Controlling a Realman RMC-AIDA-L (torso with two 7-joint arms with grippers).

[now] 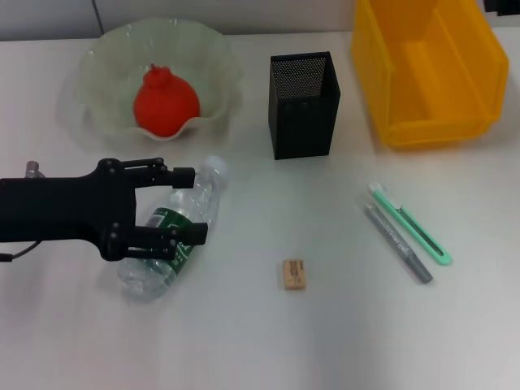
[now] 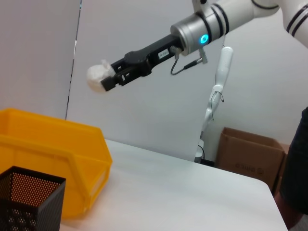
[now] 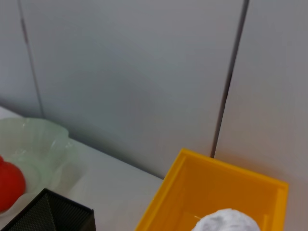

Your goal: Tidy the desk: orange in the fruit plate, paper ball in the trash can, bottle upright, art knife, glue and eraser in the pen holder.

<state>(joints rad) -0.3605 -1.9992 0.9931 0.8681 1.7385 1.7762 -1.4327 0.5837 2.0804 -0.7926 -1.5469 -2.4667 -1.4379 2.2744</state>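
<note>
On the white counter (image 1: pixel 341 325) we see the pale green fruit plate (image 1: pixel 97 89) with the red-orange fruit (image 1: pixel 165 103) already resting in it. The black mesh pen holder (image 1: pixel 302 104) beside it and the yellow bin (image 1: pixel 431 69) serving as trash can show nothing inside. Our right hand (image 2: pixel 109 79) hangs high above that bin, pinching the white paper ball (image 2: pixel 97 76). Our left hand (image 1: pixel 185 205) is well above the counter, fingers spread above the clear bottle (image 1: pixel 171 244), which lies on its side. The eraser (image 1: pixel 294 274) lies near the middle, and farther right the grey glue pen (image 1: pixel 398 243) and the green art knife (image 1: pixel 409 223) lie side by side.
</note>
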